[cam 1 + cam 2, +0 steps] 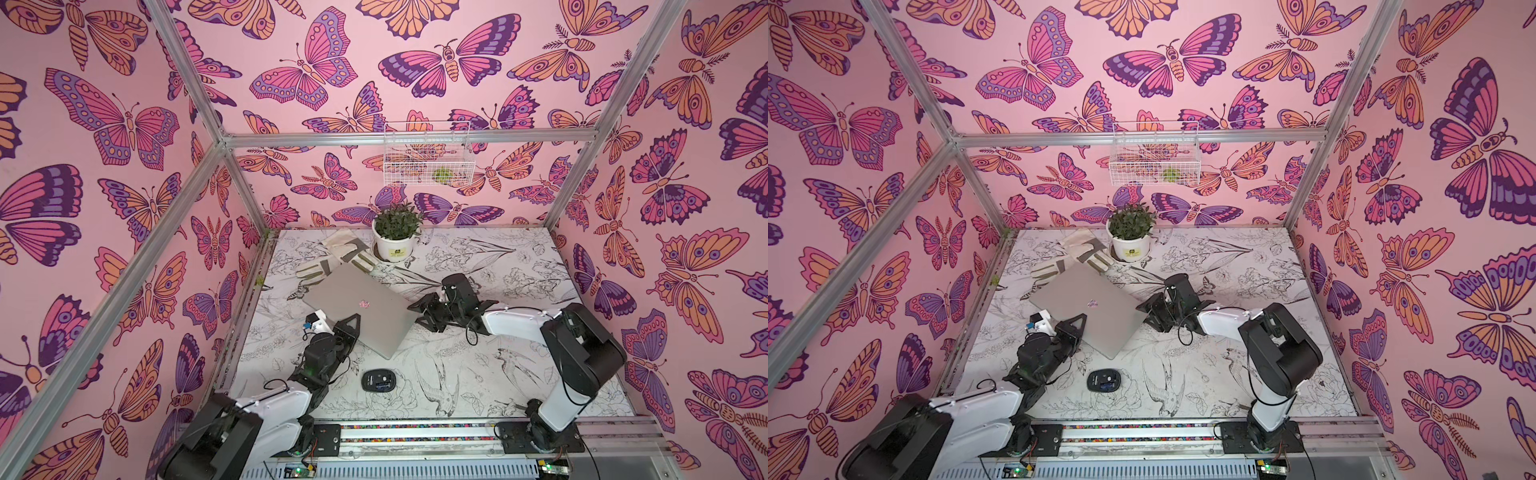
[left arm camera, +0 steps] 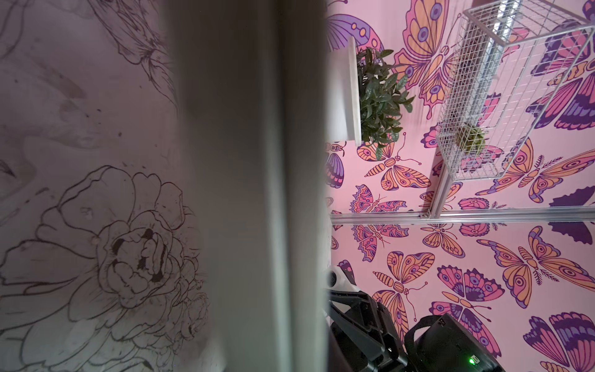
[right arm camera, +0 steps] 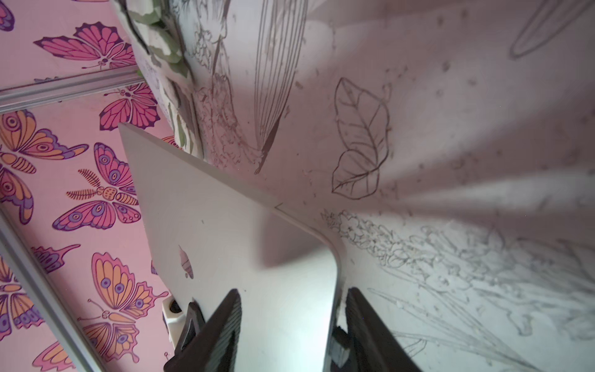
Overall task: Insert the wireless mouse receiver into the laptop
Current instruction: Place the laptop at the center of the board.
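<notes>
While the laptop (image 1: 357,307) is held up, closed and turned at an angle, over the left half of the surface (image 1: 519,374), I have an end effector at each side of it. In both top views the left end effector (image 1: 348,326) (image 1: 1075,325) sits over the laptop's near left edge. The right end effector (image 1: 420,315) (image 1: 1148,311) meets its right corner.

My left end effector is closed. Its fingers don't show in the left wrist view, where a blurred grey slab fills the middle, close against the lens; it looks like the laptop (image 2: 244,193). The laptop's edge is pinched there, and I can't make out the receiver in any view.

In the right wrist view the right end effector (image 3: 293,291) has its jaws apart, astride the laptop's (image 3: 209,225) rounded corner. One finger (image 3: 222,328) lies over the lid near the pinkish logo, and its partner is just beside the edge on the surface side. Whether they clamp the corner I can't tell.

The mouse (image 1: 377,381) lies on the near side of the laptop, apart from it, between my two arms. Gloves (image 1: 332,257) lie at the laptop's far corner, and the plant (image 1: 397,237) stands just right of them by the far wall.
</notes>
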`<state>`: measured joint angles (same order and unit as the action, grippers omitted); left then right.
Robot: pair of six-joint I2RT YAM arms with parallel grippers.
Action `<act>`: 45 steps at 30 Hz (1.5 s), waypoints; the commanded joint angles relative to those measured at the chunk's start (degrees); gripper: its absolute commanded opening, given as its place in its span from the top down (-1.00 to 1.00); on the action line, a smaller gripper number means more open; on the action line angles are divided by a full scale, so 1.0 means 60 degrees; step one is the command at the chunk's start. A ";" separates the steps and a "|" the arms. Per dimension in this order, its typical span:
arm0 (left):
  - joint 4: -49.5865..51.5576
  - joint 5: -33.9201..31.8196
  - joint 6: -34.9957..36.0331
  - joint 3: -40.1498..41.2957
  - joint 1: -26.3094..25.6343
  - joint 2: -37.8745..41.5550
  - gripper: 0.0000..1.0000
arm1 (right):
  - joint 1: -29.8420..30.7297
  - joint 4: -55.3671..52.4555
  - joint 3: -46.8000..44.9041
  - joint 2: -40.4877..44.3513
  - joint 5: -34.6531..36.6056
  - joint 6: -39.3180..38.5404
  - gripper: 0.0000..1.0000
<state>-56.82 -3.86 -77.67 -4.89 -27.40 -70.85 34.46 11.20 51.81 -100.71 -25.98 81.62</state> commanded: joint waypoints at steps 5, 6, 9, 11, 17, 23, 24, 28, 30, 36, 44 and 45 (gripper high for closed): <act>-0.2955 0.0642 0.0607 -0.0191 -0.0667 -0.3151 1.00 | 0.0014 0.0276 0.1611 -0.0236 -0.0666 -0.0522 -0.06; -0.3124 0.0657 0.0519 -0.0257 -0.0750 -0.3411 1.00 | 0.0001 -0.0155 0.1824 -0.0324 -0.0672 -0.0762 -0.06; -0.3430 0.0610 0.0534 -0.0393 -0.1067 -0.3948 1.00 | -0.0040 -0.0938 0.2235 -0.0549 -0.0737 -0.1169 -0.06; -0.3463 0.0575 0.0606 -0.0473 -0.1247 -0.4147 1.00 | -0.0088 -0.1291 0.2415 -0.0695 -0.0768 -0.1378 -0.06; -0.3447 0.0731 0.0788 -0.0672 -0.1754 -0.4832 0.99 | -0.0242 -0.2129 0.2867 -0.1027 -0.0802 -0.1981 -0.08; -0.3443 0.0759 0.0731 -0.0612 -0.2133 -0.5578 0.39 | -0.0390 -0.2618 0.3084 -0.1162 -0.0801 -0.2448 -0.11; -0.3447 0.0706 0.0745 -0.0578 -0.2182 -0.5609 0.32 | -0.0409 -0.2633 0.3070 -0.1148 -0.0822 -0.2477 -0.11; -0.3425 0.0554 0.0857 -0.0435 -0.2260 -0.5590 0.04 | -0.0429 -0.2657 0.2957 -0.1088 -0.0825 -0.2566 -0.11; -0.3434 0.0540 0.0883 -0.0382 -0.2260 -0.5562 -0.07 | -0.0453 -0.2647 0.2901 -0.1073 -0.0826 -0.2549 -0.12; -0.3263 0.0424 0.1073 -0.0184 -0.2260 -0.5067 -1.00 | -0.0465 -0.3206 0.2822 -0.0779 -0.0754 -0.2875 -0.12; 0.1025 0.0942 0.2942 -0.1034 -0.2267 -0.1840 -1.00 | -0.0558 -0.5346 0.2470 0.0052 -0.0078 -0.4036 -0.15; 0.2194 0.1010 0.3584 -0.1344 -0.2268 -0.1145 -1.00 | -0.0582 -0.5558 0.2445 0.0209 0.0011 -0.4202 -0.15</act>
<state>-60.10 0.51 -66.61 -8.75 -40.86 -85.49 31.27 -15.38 66.92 -102.39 -28.05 60.84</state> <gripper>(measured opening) 0.998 0.576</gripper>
